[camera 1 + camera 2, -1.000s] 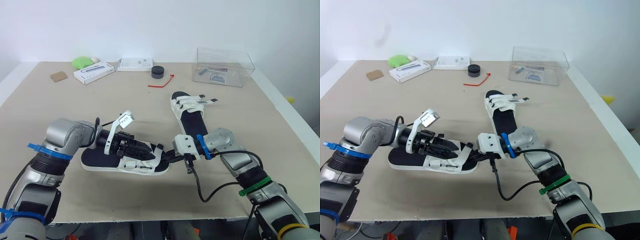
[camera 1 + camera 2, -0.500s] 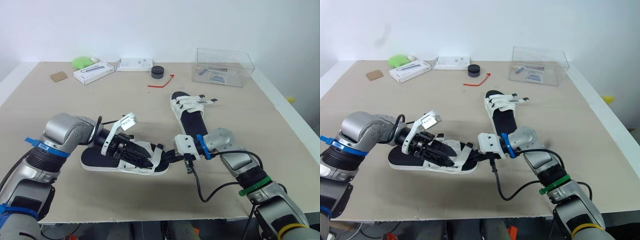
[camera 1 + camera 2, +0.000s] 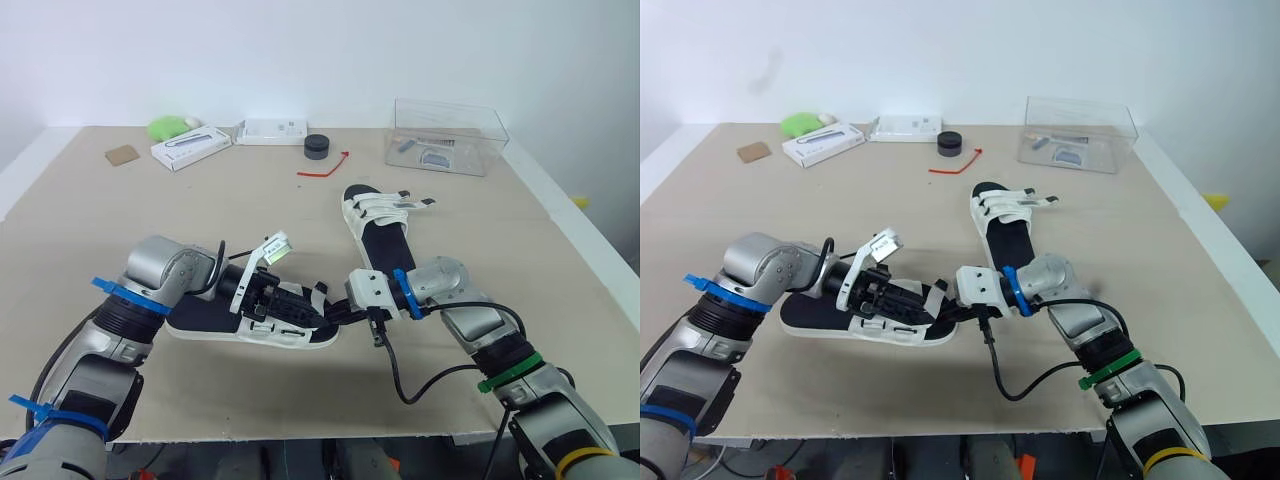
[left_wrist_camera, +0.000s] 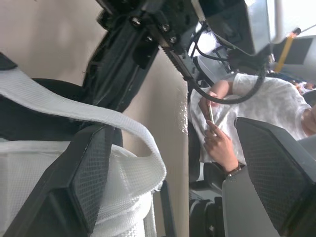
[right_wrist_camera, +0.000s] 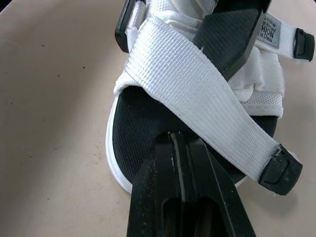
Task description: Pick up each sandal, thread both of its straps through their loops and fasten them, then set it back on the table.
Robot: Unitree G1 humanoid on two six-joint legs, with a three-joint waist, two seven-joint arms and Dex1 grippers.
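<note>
The nearer sandal point(image 3: 195, 318) lies flat on the table point(image 3: 120, 230), with a white strap point(image 5: 197, 94) loose across its toe. The left end effector point(image 3: 303, 310) sits over the straps, its fingers point(image 4: 86, 177) spread wide. The right end effector point(image 3: 336, 316) is closed at the toe, apparently gripping nothing. The other sandal point(image 3: 380, 225) lies just beyond.

sandal point(image 3: 192, 322) straps partly hid by L gripper point(image 3: 298, 310) | box point(image 3: 470, 128) contents too small

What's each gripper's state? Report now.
Left gripper: jaws open, strap between them.
Right gripper: jaws shut, nothing visibly held.
</note>
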